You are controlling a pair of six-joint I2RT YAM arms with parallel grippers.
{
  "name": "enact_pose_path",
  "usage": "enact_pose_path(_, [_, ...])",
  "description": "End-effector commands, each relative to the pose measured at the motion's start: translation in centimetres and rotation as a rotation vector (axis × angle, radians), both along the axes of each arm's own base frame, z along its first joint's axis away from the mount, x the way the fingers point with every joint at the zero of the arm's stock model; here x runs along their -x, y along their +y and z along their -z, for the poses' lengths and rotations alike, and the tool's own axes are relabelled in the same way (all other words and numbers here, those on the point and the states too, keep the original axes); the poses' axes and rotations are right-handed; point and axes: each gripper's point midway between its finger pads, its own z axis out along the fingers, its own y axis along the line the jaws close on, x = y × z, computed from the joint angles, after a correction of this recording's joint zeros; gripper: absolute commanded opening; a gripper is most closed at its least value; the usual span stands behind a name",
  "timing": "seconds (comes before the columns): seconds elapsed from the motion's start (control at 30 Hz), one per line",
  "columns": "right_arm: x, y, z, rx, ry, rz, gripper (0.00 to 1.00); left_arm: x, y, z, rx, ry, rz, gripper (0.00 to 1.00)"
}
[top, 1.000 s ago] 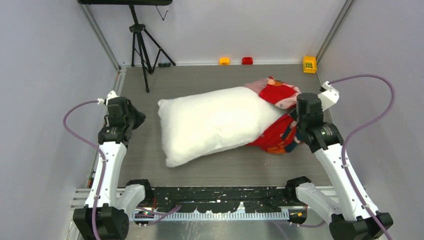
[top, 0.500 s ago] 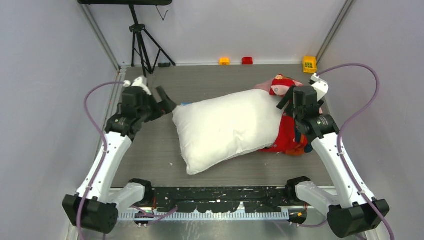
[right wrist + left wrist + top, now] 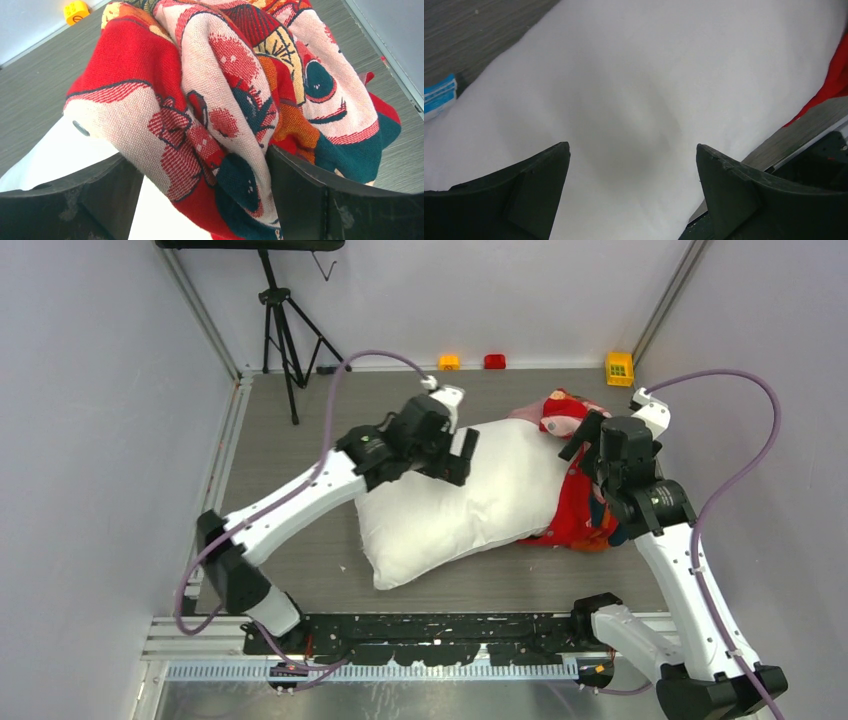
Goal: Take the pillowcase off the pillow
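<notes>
I'm looking down on a grey wood-grain counter point(image 3: 300, 420) boxed in by pale walls point(image 3: 100, 390). A black tripod point(image 3: 285, 330) is standing at the far left, and an orange block point(image 3: 449, 362), a red block point(image 3: 494, 361) and a yellow block point(image 3: 619, 368) are sitting along the back edge. The pillow point(image 3: 470, 500) is lying slantwise mid-counter, its right end touching the bunched pillowcase point(image 3: 578, 510). My left fingers point(image 3: 539, 175) are hovering over the pillow, spread wide and holding nothing. My right fingers point(image 3: 310, 190) are standing wide apart too, with pillowcase cloth heaping loosely between them.
</notes>
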Motion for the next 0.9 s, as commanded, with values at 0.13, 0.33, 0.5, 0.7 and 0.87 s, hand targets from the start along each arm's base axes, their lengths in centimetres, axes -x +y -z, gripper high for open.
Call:
enact_pose_path(0.13, [0.4, 0.6, -0.5, -0.022, -0.025, -0.036, 0.92, 1.0, -3.4, 7.8, -0.225, 0.161, 0.197, 1.0])
enact_pose_path(0.33, [0.1, 1.2, 2.8, -0.053, 0.044, -0.036, 0.92, 0.9, -1.1, 13.7, -0.216, 0.312, 0.101, 0.6])
enact_pose_path(0.5, [-0.3, 2.3, 2.6, -0.074, 0.04, -0.091, 0.92, -0.5, 3.5, 14.4, -0.143, 0.344, 0.001, 0.0])
enact_pose_path(0.7, [-1.0, 6.1, 2.7, -0.136, 0.112, -0.281, 0.92, -2.2, 13.1, 11.1, -0.283, 0.229, -0.161, 0.0])
enact_pose_path(0.87, [-0.9, 9.9, 1.5, -0.005, 0.136, -0.398, 0.93, -2.0, 16.6, 8.1, -0.359, 0.123, -0.233, 0.0])
